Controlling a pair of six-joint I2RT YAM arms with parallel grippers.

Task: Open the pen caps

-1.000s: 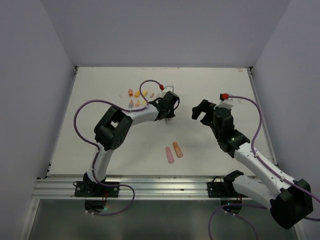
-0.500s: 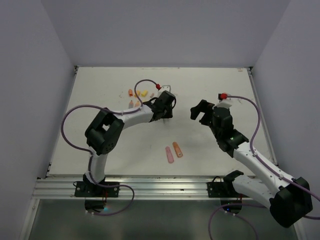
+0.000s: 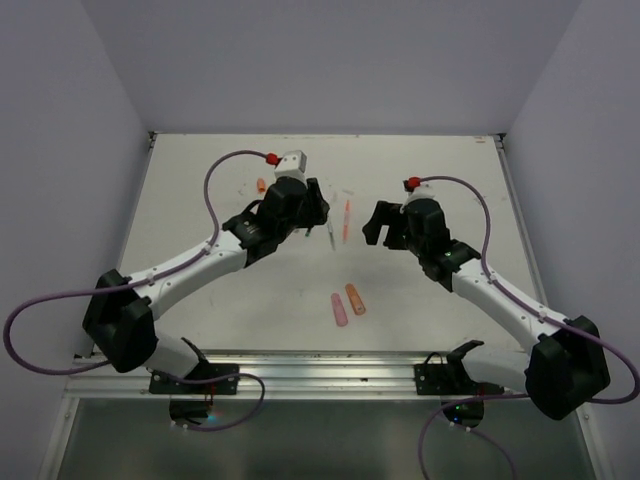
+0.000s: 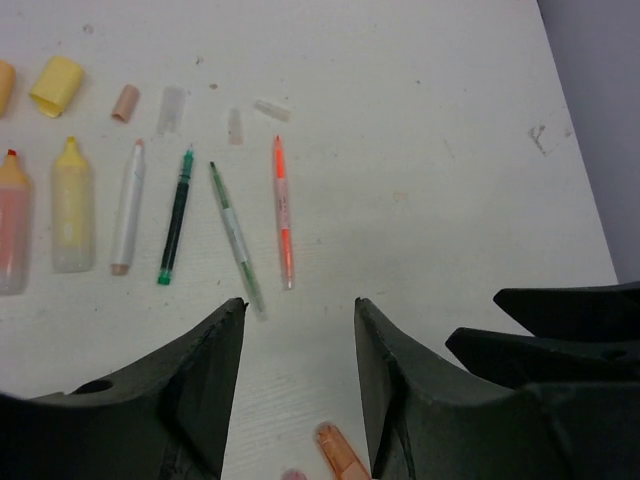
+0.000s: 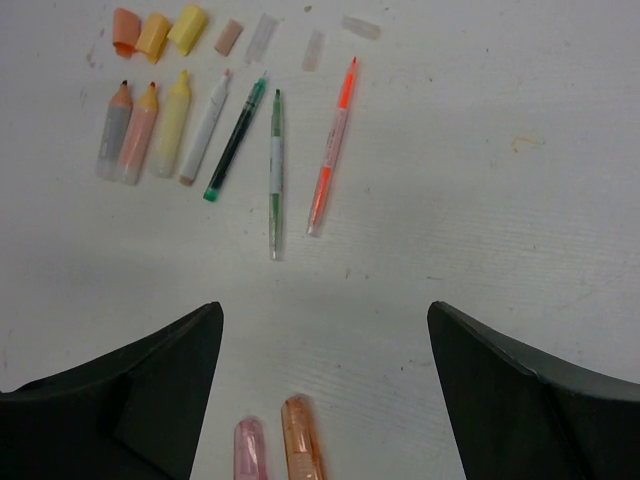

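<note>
Left gripper (image 4: 299, 306) part open, right gripper (image 5: 323, 310) wide open, both empty. Uncapped pens (image 5: 276, 160) lie in a row, pen caps (image 5: 187, 27) just beyond. A pink highlighter (image 5: 250, 445) and an orange highlighter (image 5: 303, 440), apparently capped, lie side by side on the tabletop (image 5: 500, 250). Closing on one risks catching or nudging the other.

Seven uncapped pens (image 5: 276, 175) lie side by side on the desk (image 5: 500, 250), their caps (image 5: 188, 27) in a row just beyond the tips. A pink highlighter (image 5: 251, 448) and an orange highlighter (image 5: 301, 440) lie together, apart from the row.
</note>
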